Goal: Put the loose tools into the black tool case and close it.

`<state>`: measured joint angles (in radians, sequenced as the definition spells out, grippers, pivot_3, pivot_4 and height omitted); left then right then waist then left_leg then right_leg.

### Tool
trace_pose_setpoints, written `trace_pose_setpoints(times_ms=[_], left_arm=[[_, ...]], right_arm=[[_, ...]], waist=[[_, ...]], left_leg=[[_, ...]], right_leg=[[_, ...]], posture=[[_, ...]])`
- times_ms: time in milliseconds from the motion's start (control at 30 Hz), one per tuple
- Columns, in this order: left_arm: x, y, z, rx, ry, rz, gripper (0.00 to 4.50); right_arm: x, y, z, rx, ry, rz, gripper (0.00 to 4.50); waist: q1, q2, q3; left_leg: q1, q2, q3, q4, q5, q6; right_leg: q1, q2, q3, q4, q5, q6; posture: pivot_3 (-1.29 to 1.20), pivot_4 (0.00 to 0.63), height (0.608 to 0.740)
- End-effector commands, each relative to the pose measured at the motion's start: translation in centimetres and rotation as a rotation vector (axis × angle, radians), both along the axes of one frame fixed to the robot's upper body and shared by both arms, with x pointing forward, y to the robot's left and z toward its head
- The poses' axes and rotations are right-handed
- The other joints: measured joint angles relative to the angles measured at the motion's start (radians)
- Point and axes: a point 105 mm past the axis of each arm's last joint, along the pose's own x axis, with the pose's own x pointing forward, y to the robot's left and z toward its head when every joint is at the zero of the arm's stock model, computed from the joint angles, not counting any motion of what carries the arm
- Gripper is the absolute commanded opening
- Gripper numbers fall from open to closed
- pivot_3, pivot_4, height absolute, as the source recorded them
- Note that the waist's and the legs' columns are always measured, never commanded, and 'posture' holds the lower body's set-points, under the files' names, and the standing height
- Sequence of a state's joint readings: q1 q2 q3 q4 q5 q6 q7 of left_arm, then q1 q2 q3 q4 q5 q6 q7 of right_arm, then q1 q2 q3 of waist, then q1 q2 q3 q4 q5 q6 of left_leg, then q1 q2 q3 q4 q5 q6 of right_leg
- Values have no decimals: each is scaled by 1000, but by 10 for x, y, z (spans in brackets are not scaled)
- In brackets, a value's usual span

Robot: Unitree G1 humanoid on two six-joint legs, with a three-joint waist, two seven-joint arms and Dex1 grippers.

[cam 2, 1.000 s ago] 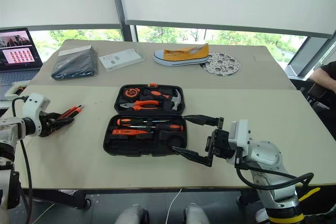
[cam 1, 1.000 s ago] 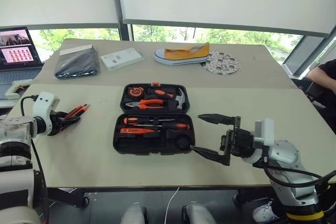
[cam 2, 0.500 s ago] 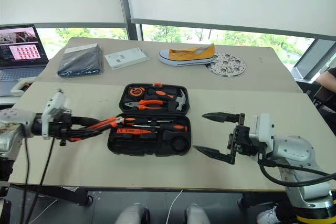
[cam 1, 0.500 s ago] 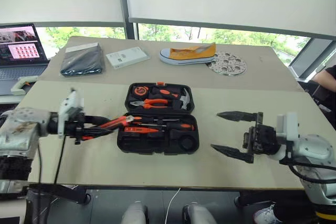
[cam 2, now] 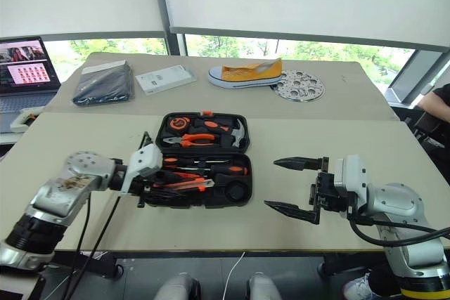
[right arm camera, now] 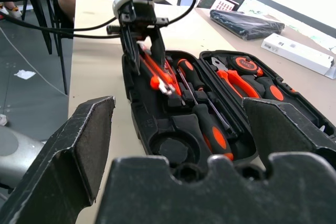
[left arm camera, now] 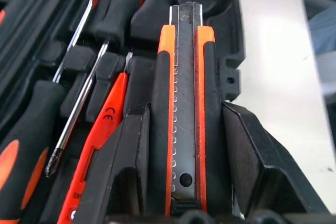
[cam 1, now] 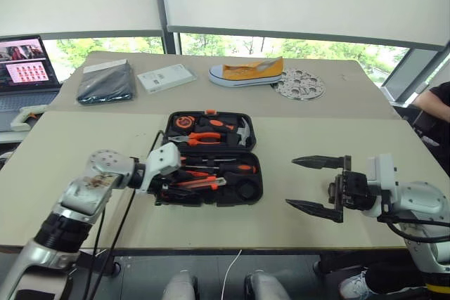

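You see a black tool case [cam 1: 242, 194] mid-frame, on a pale beige table [cam 1: 105, 216]. Inside it: 2 screwdrivers [left arm camera: 113, 11] with black handles banded orange, and a slim all-orange tester screwdriver [left arm camera: 102, 129]. The utility knife [left arm camera: 185, 108] is orange-edged with black grips and a grey steel blade marked with snap lines. Pliers [cam 1: 204, 139] in the lid are orange-handled. Upper centre: a yellow shoe [cam 1: 246, 72] with a white sole, beside a silvery perforated disc [cam 1: 299, 83]. Upper left: a dark grey pouch [cam 1: 105, 82] and a white box [cam 1: 165, 78]. Both grippers' fingers [right arm camera: 68, 156] are matte black.
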<state>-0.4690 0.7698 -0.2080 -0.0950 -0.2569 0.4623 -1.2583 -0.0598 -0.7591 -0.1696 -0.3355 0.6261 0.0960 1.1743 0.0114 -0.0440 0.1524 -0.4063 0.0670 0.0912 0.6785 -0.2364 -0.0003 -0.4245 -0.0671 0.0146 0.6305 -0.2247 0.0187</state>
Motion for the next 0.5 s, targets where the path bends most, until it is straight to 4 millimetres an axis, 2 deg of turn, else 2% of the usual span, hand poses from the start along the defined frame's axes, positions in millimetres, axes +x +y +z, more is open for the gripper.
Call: trace_pose_setpoints(times_ms=[33, 233, 400, 467, 500], left_arm=[[7, -16, 4, 26, -97, -48, 1542], [6, -12, -11, 130, -114, -119, 1542], [7, -11, -15, 136, -86, -113, 1542], [7, -15, -15, 120, -76, -111, 2556], [8, -18, -13, 88, -83, -114, 2700]], right_arm=[[-5, 4, 5, 1, -30, 1, 4500], [-10, 5, 3, 12, -23, -9, 4500], [-10, 5, 2, 24, -25, -21, 4500], [-11, 5, 2, 28, -24, -25, 4500], [-11, 4, 1, 29, -24, -26, 4500]], waist=[[3, 0, 0], [-2, 0, 0], [0, 0, 0], [0, 0, 0], [0, 0, 0]], left_leg=[[-1, 0, 0, 0, 0, 0], [0, 0, 0, 0, 0, 0], [1, 0, -1, 0, 0, 0], [1, 0, -1, 0, 0, 0], [1, 0, -1, 0, 0, 0]], right_leg=[[0, 0, 0, 0, 0, 0], [0, 0, 1, 0, 0, 0], [0, 1, 1, 0, 0, 0], [1, 1, 1, 0, 0, 0], [1, 1, 1, 0, 0, 0]], posture=[[0, 150, 740], [0, 150, 740], [0, 150, 740], [0, 150, 740], [0, 150, 740]])
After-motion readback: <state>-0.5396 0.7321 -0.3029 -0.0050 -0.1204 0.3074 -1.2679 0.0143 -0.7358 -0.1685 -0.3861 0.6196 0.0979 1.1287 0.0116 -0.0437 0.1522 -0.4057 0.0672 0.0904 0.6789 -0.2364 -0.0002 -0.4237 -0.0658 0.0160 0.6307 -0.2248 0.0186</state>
